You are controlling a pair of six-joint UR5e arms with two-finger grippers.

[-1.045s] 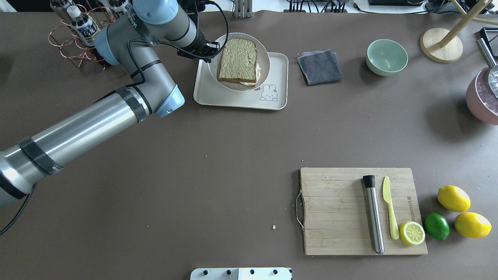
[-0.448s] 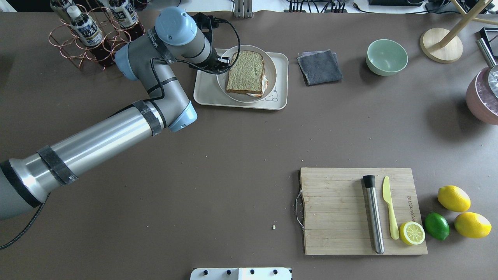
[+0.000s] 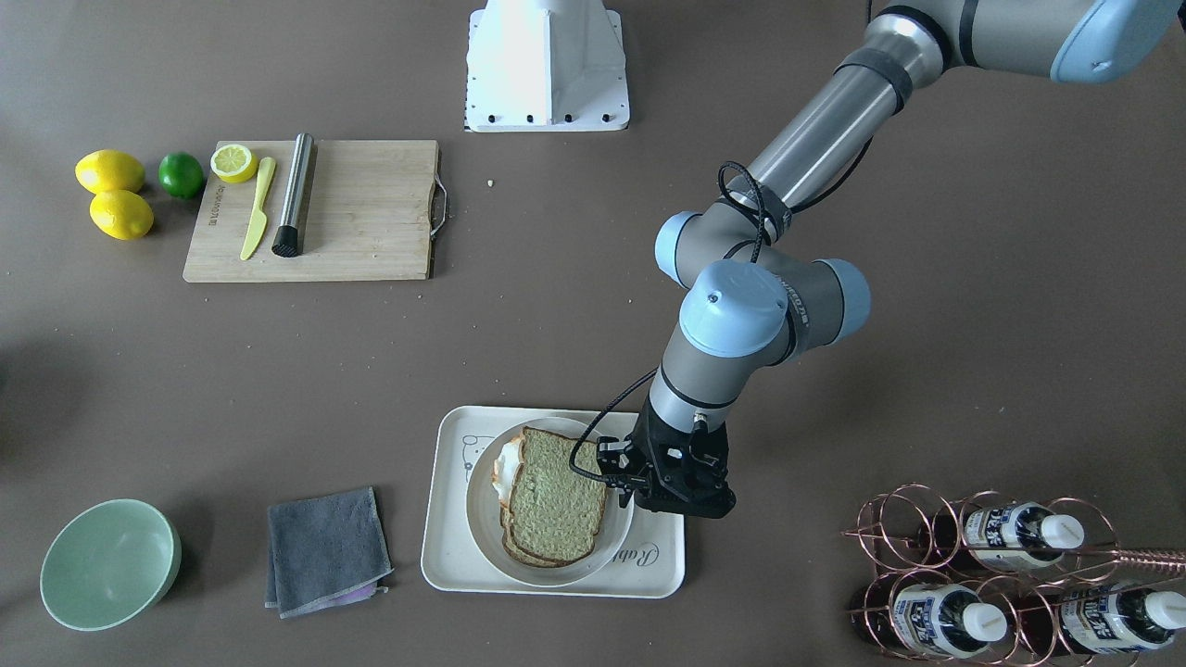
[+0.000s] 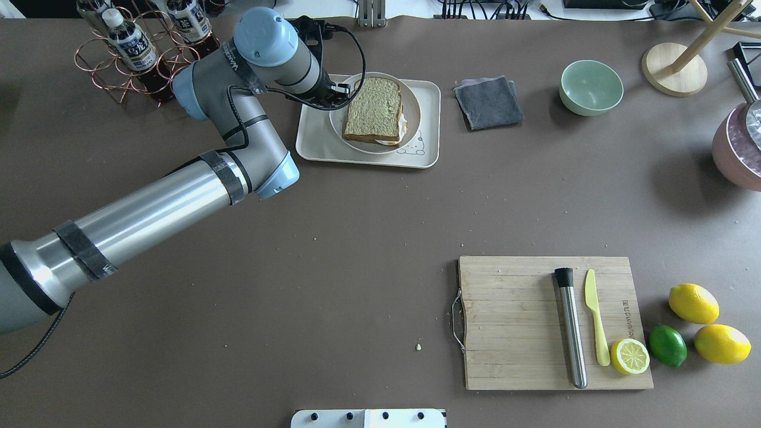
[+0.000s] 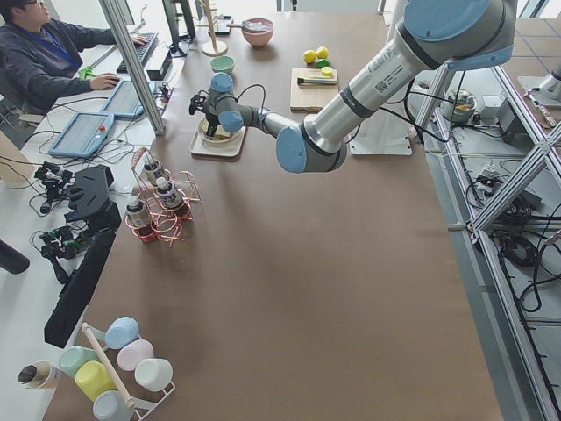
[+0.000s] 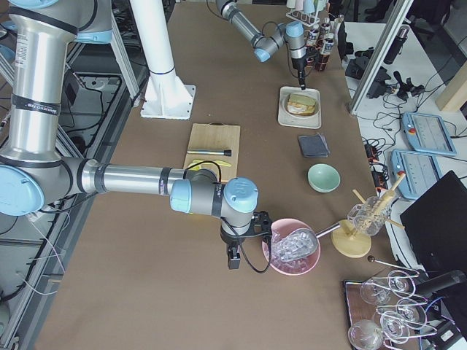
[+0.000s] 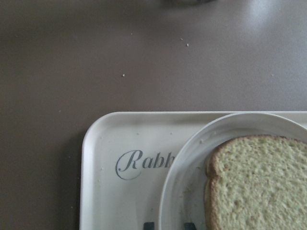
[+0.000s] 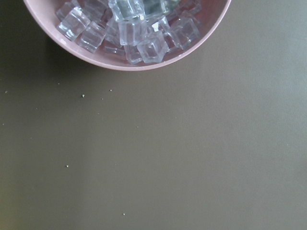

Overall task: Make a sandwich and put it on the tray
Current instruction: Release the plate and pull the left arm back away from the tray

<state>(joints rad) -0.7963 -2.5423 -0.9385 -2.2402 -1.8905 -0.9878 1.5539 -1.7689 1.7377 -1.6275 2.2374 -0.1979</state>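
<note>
The sandwich (image 4: 373, 107), wholegrain bread with egg white showing at one side, lies on a round white plate (image 4: 339, 128). The plate sits on the cream tray (image 4: 312, 142) at the far middle-left of the table. My left gripper (image 4: 343, 92) is at the plate's left rim. In the left wrist view the gripper (image 7: 168, 225) has its two fingertips slightly apart astride the plate (image 7: 187, 182) rim, beside the sandwich (image 7: 259, 187) and the tray's (image 7: 100, 201) "Rabb" lettering. My right gripper (image 6: 232, 259) hangs beside the pink ice bowl (image 6: 292, 251); it is open.
A copper rack of bottles (image 4: 137, 53) stands just left of my left arm. A grey cloth (image 4: 489, 102) and a green bowl (image 4: 591, 87) lie right of the tray. The wooden cutting board (image 4: 511, 321) with knife, muddler and lemon half is front right.
My left gripper carried the plate with the sandwich rightward and down from over the tray's far-left corner onto the tray. Over the last half second it barely moved.
</note>
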